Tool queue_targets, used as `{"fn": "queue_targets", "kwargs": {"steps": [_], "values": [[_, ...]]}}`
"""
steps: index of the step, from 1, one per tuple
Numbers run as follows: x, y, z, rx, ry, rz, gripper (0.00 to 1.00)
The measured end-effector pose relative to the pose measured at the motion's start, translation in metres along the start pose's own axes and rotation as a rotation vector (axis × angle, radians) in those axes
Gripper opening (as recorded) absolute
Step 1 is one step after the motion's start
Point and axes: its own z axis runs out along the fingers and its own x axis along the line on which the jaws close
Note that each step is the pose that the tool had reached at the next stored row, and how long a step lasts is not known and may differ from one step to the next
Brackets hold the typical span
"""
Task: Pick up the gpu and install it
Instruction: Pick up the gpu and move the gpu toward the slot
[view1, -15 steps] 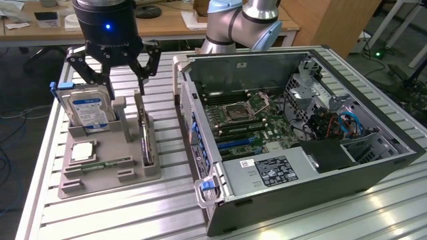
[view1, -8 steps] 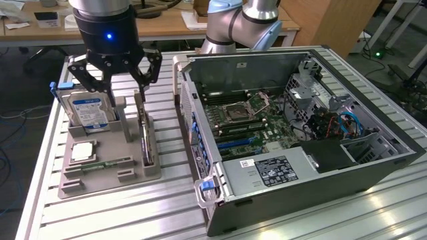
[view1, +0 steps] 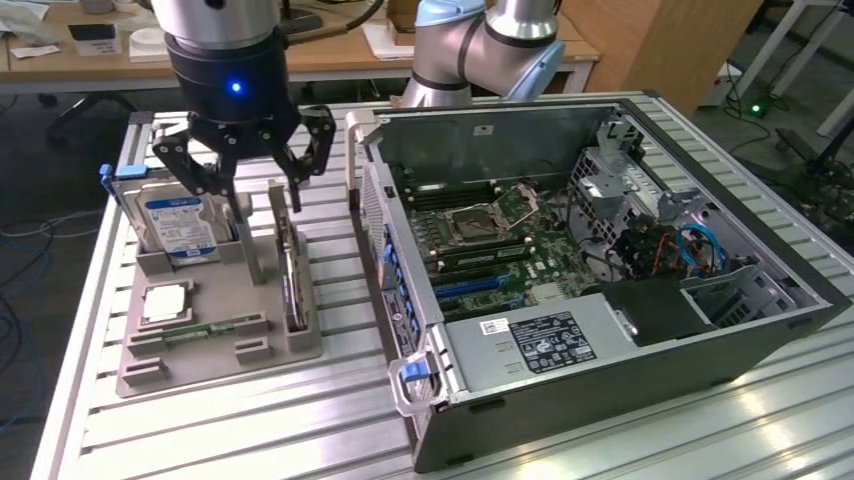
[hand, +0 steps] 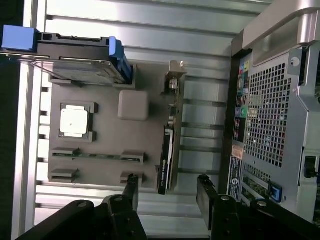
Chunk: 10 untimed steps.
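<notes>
The released end effector is held above the thin black gpu card. Its long axis is set square to the finger gap.

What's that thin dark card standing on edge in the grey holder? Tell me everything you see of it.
That is the gpu, a thin flat card with dark faces and a pale metal bracket at one end. It stands on its long edge in a slot of the grey holder, between the hard drive and the open computer case. The open claw hangs above it, a finger to each side, not gripping.
</notes>
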Motion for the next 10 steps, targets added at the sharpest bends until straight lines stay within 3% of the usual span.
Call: {"fn": "queue_targets", "kwargs": {"steps": [10], "values": [[-0.0037, -0.0007, 0.0113, 0.0004, -0.0016, 0.018, 0.59]]}}
